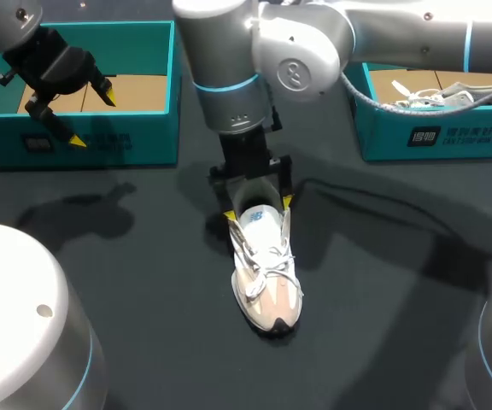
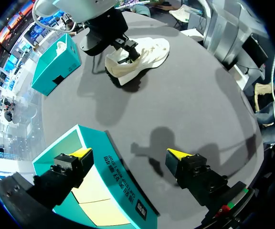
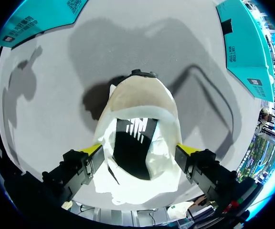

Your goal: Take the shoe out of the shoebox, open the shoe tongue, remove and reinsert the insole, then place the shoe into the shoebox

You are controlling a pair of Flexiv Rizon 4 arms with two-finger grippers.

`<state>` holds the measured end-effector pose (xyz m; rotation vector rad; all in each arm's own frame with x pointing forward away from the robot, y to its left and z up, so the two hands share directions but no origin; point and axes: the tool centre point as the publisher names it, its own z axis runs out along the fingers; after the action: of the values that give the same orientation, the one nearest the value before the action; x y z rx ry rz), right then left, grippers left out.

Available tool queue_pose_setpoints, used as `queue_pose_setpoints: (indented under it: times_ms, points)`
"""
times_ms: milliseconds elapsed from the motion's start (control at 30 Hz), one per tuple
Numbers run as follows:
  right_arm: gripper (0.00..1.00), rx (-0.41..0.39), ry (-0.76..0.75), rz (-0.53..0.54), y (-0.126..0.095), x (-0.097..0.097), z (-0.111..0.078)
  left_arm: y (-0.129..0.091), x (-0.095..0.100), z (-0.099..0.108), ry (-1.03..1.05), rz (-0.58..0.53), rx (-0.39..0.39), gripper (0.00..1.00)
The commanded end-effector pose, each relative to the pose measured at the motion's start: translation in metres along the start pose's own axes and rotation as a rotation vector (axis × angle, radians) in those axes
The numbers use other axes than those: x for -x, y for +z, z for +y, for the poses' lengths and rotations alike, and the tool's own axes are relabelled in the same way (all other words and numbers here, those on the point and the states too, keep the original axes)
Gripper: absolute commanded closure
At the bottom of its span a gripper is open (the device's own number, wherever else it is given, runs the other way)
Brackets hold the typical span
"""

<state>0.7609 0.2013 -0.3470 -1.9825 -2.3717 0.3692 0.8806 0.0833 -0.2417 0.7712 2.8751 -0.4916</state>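
The right pincer (image 3: 141,150) grips the shoe (image 3: 137,102) at its heel end, a yellow tip pressed to each side of the soft collar, while the shoe lies sole-down on the counter (image 1: 143,256) between the two boxes, toe pointing away from them. The grip is the main risk, I judge: the collar is pliant cloth, so it may fold under the squeeze, and in a lift the toe could sag or the shoe twist out. The pincer also sits across the shoe's mouth, leaving little way in to the tongue and insole, and the loose laces (image 1: 267,256) could catch on a tip. The left pincer (image 2: 130,152) hangs open astride the front wall of the left shoebox (image 2: 113,167), so a straight drop would strike that wall. Bare counter shows on every side of the shoe. Both boxes stand well apart from it at the far edge, and the right shoebox (image 1: 451,137) holds another shoe (image 1: 438,92).
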Motion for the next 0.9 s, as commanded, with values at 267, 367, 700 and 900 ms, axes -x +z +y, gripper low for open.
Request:
queue_pose_setpoints:
  times_ms: [267, 367, 700, 900]
  points:
    - [0.02, 0.079, 0.021, -0.032, -0.010, 0.005, -0.007, 0.000, 0.000, 0.000, 0.001, 0.002, 0.002, 0.00]
    - [0.07, 0.083, 0.017, -0.032, -0.012, 0.004, -0.008, 0.000, 0.000, 0.000, 0.001, 0.002, 0.002, 0.00]
    - [0.30, 0.107, 0.025, -0.031, -0.017, 0.002, -0.016, 0.000, 0.000, 0.000, 0.001, 0.002, 0.002, 0.00]
    - [0.35, 0.130, 0.028, -0.037, -0.026, 0.001, -0.026, 0.000, 0.000, 0.000, 0.001, 0.002, 0.002, 0.00]
